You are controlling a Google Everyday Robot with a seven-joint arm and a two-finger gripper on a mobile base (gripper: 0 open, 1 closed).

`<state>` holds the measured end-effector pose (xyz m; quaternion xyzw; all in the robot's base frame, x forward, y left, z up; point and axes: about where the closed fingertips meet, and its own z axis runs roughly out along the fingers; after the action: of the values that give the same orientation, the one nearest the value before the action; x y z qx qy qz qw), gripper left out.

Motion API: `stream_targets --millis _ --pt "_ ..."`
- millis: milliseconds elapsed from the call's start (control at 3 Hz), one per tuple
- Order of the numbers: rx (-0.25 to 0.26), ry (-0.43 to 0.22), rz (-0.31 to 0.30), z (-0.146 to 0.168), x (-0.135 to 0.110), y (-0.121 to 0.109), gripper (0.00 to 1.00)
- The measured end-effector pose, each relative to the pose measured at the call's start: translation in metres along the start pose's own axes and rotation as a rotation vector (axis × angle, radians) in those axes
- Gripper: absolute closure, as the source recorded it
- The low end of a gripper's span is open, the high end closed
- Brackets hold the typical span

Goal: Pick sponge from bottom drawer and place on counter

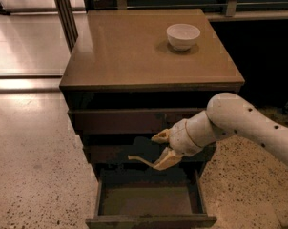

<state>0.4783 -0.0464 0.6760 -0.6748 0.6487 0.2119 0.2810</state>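
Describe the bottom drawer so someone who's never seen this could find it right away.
Find the dark cabinet under the tan counter. The bottom drawer is the lowest of three, just below the gripper. Only it is pulled far out, showing its floor.
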Motion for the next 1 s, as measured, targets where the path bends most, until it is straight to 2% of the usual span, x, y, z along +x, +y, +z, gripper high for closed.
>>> stream_targets --millis 333,667,1000 --pt "-0.001 0.036 -0.016 -0.015 -0.011 0.004 1.0" --pt "0.0 0.035 -0.015 -0.015 -0.011 0.004 1.0" --pt "0.011 -0.003 0.048 -0.038 -0.027 -0.009 1.0"
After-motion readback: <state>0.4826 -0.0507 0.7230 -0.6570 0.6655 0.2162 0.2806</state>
